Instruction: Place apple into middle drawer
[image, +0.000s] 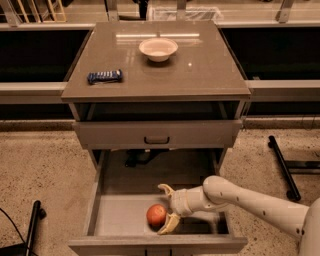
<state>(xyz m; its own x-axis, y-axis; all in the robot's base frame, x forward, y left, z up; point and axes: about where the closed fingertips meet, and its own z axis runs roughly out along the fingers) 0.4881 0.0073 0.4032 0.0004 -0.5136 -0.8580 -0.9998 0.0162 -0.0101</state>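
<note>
The apple (156, 215), round and orange-red, rests on the flat grey bottom of the pulled-out middle drawer (117, 220), near its front middle. My gripper (163, 210) reaches into the drawer from the right on a white arm. Its two pale fingers (169, 224) are spread apart, one above the apple and one just right of it. The apple sits by the lower finger and is not clamped.
The closed drawer front with a small black handle (156, 140) is just above the open drawer. On the cabinet top stand a white bowl (158, 48) and a blue packet (104, 76). A black stand leg (282, 167) lies on the floor at right, and another black leg (31, 227) at left.
</note>
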